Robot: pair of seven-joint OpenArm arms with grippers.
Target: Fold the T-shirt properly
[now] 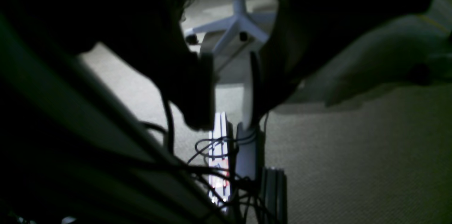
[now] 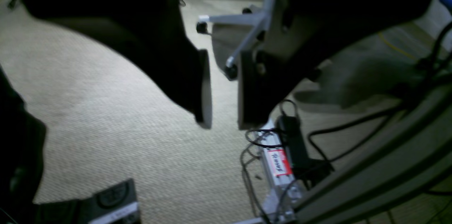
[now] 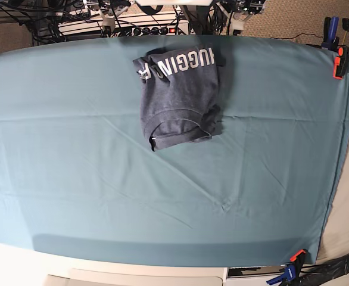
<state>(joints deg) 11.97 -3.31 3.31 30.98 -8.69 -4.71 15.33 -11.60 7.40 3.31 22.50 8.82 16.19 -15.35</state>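
T-shirt [image 3: 180, 95] bunched at counter [image 3: 73, 196] far edge; left gripper [image 1: 231, 125] and right gripper [image 2: 224, 125] fingers slightly parted, empty — a blind reach risks snagging the teal cloth [image 3: 270, 179].

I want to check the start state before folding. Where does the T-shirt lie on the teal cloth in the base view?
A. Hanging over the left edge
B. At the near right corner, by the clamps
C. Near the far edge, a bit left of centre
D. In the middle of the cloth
C: the T-shirt lies bunched near the far edge of the teal cloth, with white lettering showing at its top.
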